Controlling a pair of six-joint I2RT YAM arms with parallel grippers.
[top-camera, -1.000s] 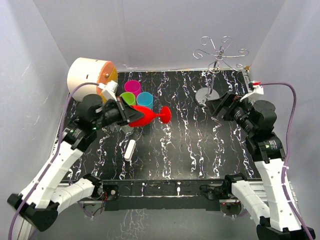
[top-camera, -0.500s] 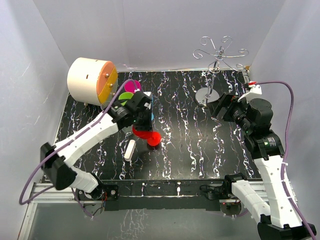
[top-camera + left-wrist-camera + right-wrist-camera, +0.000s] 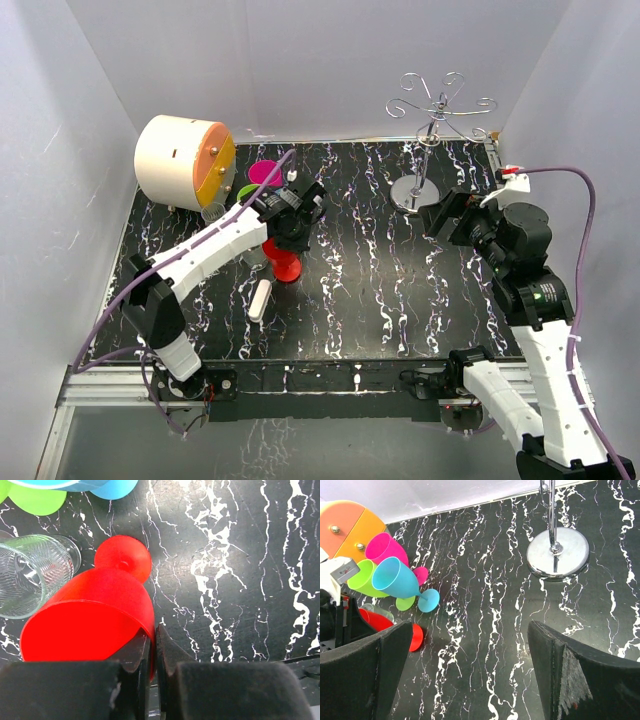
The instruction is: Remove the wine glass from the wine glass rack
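Note:
The silver wire wine glass rack (image 3: pixel 438 103) stands at the back right on its round shiny base (image 3: pixel 414 192); nothing hangs from its curled arms. My left gripper (image 3: pixel 293 228) is shut on the rim of a red plastic wine glass (image 3: pixel 283 264). It holds the glass foot-down at the table's left centre. In the left wrist view the jaws (image 3: pixel 154 635) pinch the red bowl (image 3: pixel 90 615), with its foot (image 3: pixel 123 557) below. My right gripper (image 3: pixel 448 214) is open and empty just near of the rack base (image 3: pixel 558 552).
Pink (image 3: pixel 385 547), blue (image 3: pixel 395 577) and green (image 3: pixel 362 575) plastic glasses cluster behind the red one. A clear ribbed glass (image 3: pixel 30 580) stands beside it. A cream drum with an orange front (image 3: pixel 183 160) stands at the back left. A small white cylinder (image 3: pixel 260 300) lies on the black marbled table (image 3: pixel 380 290).
My left arm tipped its gripper downward, turning the red glass from lying sideways to foot-down and lowering it. My right arm barely moved.

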